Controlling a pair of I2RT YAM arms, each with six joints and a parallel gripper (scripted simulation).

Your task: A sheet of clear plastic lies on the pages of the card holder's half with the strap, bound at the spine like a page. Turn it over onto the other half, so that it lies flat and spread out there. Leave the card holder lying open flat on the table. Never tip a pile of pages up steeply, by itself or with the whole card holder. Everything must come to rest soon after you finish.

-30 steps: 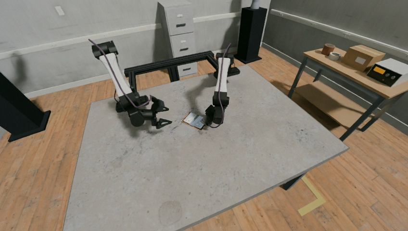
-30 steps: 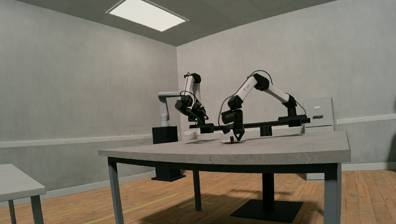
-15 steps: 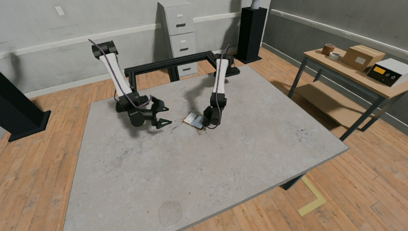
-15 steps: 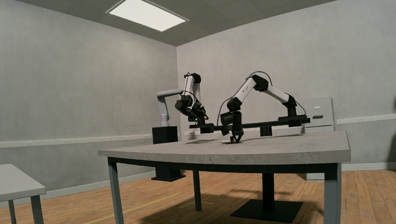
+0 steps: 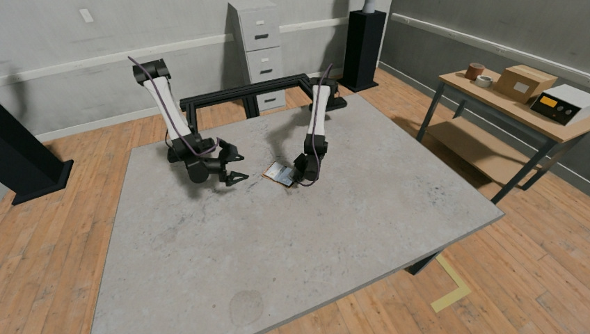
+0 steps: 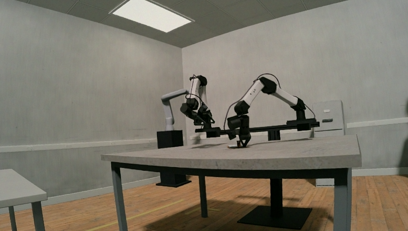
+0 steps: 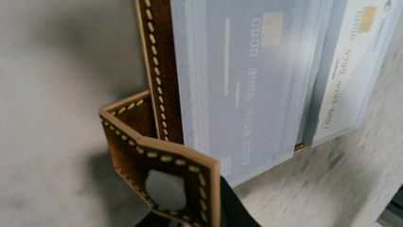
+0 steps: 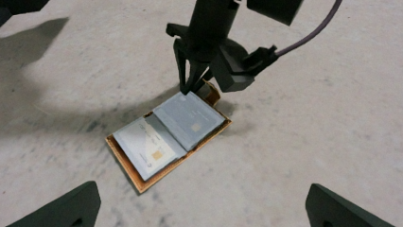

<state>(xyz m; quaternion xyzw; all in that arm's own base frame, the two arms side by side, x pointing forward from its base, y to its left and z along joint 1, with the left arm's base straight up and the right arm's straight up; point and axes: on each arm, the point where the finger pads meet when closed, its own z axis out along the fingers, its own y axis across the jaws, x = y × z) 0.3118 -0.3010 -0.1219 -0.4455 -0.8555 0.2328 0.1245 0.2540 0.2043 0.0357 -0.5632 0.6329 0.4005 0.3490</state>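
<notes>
- Brown leather makes up the card holder [image 5: 276,182] [image 6: 229,147] [image 7: 163,85] [image 8: 130,171], lying open on the table [image 5: 331,248] [image 6: 229,160] [image 7: 47,189] [image 8: 284,142], with pale stitching along its edges.
- The left gripper [image 5: 293,180] [image 6: 244,146] [image 7: 201,184] [image 8: 186,93] is down at the outer edge of the strap half. Its fingers stand close together with a narrow gap; I cannot tell whether any plastic is between them.
- The clear sheet [image 5: 285,175] [image 7: 227,95] [image 8: 189,118] lies on the strap half, just beside those fingertips and spreading from them towards the spine. A card shows dimly in the pile there.
- The strap [image 6: 238,143] [image 7: 125,137] [image 8: 213,95] stands bent up right next to the left fingers. In the left wrist view it hides part of them, and its round metal snap [image 7: 166,189] shows in front.
- The other half [image 5: 273,169] [image 7: 341,90] [image 8: 148,147] is across the spine, farther from the left fingers, with a pale card in plastic. The sheet is not turned onto it.
- The right gripper [image 5: 245,167] [image 6: 211,121] [image 8: 203,193] hangs above the table with its fingers wide apart, holding nothing. The card holder lies beyond its fingertips, apart from them, the other half nearer than the strap half.

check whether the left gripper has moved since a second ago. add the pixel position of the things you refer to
Yes, slightly: against the table [image 5: 289,248] [image 6: 229,161] [image 7: 43,142] [image 8: 293,142], the left gripper [image 5: 294,177] [image 6: 244,146] [image 7: 201,184] [image 8: 186,93] has shifted picture-left in the top view, toward the card holder [image 5: 270,169] [image 6: 232,147] [image 7: 163,33] [image 8: 128,172].
</notes>
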